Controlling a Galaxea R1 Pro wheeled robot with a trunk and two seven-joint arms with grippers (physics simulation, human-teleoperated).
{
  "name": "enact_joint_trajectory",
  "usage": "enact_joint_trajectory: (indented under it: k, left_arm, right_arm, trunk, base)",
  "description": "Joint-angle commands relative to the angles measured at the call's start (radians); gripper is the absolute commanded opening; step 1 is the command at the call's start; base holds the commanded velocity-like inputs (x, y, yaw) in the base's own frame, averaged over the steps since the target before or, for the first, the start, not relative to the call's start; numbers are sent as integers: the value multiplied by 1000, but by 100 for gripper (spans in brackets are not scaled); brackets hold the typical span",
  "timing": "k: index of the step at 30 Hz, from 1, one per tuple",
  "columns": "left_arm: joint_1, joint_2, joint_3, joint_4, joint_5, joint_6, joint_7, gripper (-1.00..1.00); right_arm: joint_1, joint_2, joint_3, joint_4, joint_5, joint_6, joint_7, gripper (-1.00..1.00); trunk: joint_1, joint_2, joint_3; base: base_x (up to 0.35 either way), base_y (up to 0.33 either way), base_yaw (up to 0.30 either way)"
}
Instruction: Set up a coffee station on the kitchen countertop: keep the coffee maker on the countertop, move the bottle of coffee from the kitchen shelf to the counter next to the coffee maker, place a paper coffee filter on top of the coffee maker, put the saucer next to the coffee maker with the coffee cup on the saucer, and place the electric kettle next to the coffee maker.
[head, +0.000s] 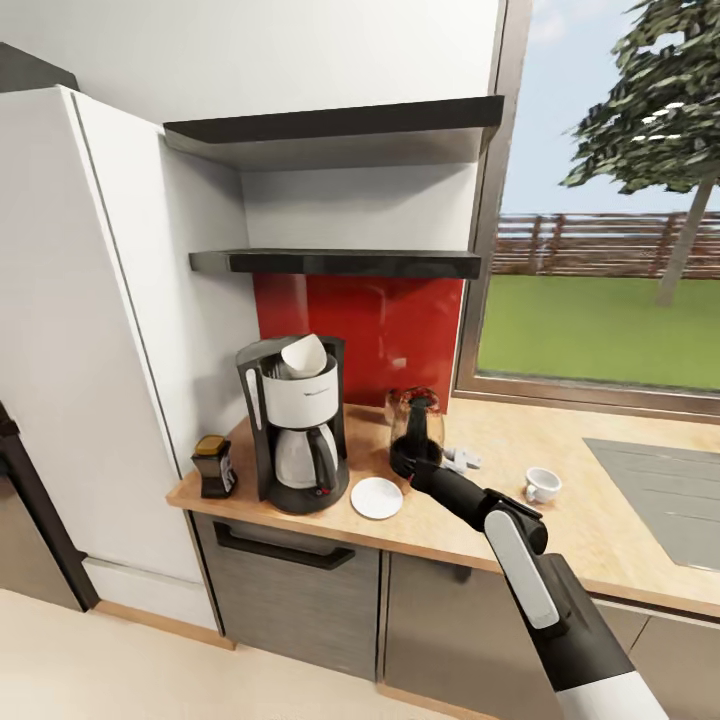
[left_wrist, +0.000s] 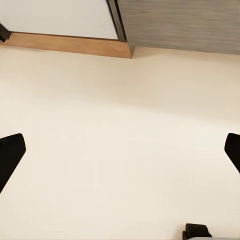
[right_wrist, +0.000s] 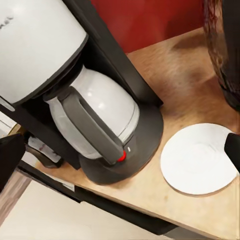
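Left gripper (left_wrist: 120, 155): fingers spread wide, nothing between them; in the left wrist view it hangs over bare cream floor (left_wrist: 120, 130), with a wooden plinth and a grey cabinet front (left_wrist: 180, 22) beyond
Right arm (head: 530, 570): reaches from the lower right of the head view, up and left over the countertop (head: 620, 530)
Right gripper (head: 405, 462): at the base of the electric kettle (head: 415, 425); in the right wrist view its fingertips (right_wrist: 10, 155) sit at opposite edges, well apart; whether they press on the kettle cannot be told
Saucer (head: 377, 497): white, flat on the counter near its front edge, just beside the coffee maker's base, close to the kettle; nothing on it
Coffee cup (head: 541, 484): white, upright on the counter to the right of the arm, well apart from the saucer
Coffee maker (head: 295, 425): black and white, on the counter left of the saucer; carafe (right_wrist: 95, 117) seated in its base, red switch lit at the front
Paper coffee filter (head: 304, 355): white cone, tilted in the open top of the coffee maker
Bottle of coffee (head: 214, 466): dark jar with a yellow lid, at the counter's left end, just beside the coffee maker
Electric kettle: dark, glassy, upright between coffee maker and cup, in front of the red backsplash (head: 400, 320)
Shelves (head: 335, 262): two dark shelves above the coffee maker
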Motion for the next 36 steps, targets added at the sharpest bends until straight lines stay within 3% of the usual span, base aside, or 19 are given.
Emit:
enact_joint_trajectory:
  k: [1,2,4,6,9,10,14,18,19,22,26,36]
  left_arm:
    - [0,0,0,1,1,-3,1,100]
    - [0,-1,0,1,1,-3,1,100]
    - [0,-1,0,1,1,-3,1,100]
    - [0,-1,0,1,1,-3,1,100]
    - [0,-1,0,1,1,-3,1,100]
    - [0,-4,0,1,1,-3,1,100]
    - [0,-8,0,2,0,-3,1,100]
    - [0,-9,0,2,0,-3,1,100]
    - [0,-9,0,2,0,-3,1,100]
    - [0,-9,0,2,0,-3,1,100]
    - [0,-9,0,1,0,-3,1,100]
    - [0,-10,0,2,1,-4,1,100]
  right_arm:
    - [0,0,1,1,8,-5,-15,100]
    - [0,0,2,4,27,-26,-35,100]
    - [0,2,14,35,113,-163,-109,100]
    - [0,2,54,84,176,-293,-147,100]
    - [0,2,119,153,234,-436,-167,100]
    - [0,3,160,190,253,-489,-172,100]
    - [0,4,214,222,270,-530,-194,100]
    - [0,4,234,228,279,-538,-264,100]
    - [0,4,266,230,298,-541,-279,100]
    - [0,5,294,234,330,-548,-302,100]
    - [0,41,302,234,381,-561,-422,100]
    - [0,52,300,236,411,-565,-443,100]
  trunk:
    - [0,-1,0]
    - [0,-1,0]
    - [0,-1,0]
    - [0,-1,0]
    - [0,-1,0]
    - [0,-1,0]
    - [0,-1,0]
    - [0,-1,0]
    - [0,-1,0]
    - [0,-1,0]
    - [0,-1,0]
    - [0,-1,0]
  base:
    - [-3,12,0]
    - [-2,8,0]
    - [-1,3,0]
    - [0,1,0]
    - [0,0,0]
    - [0,0,0]
    - [0,0,0]
    - [0,0,0]
    - [0,0,0]
    - [0,0,0]
    - [0,0,0]
    - [5,0,0]
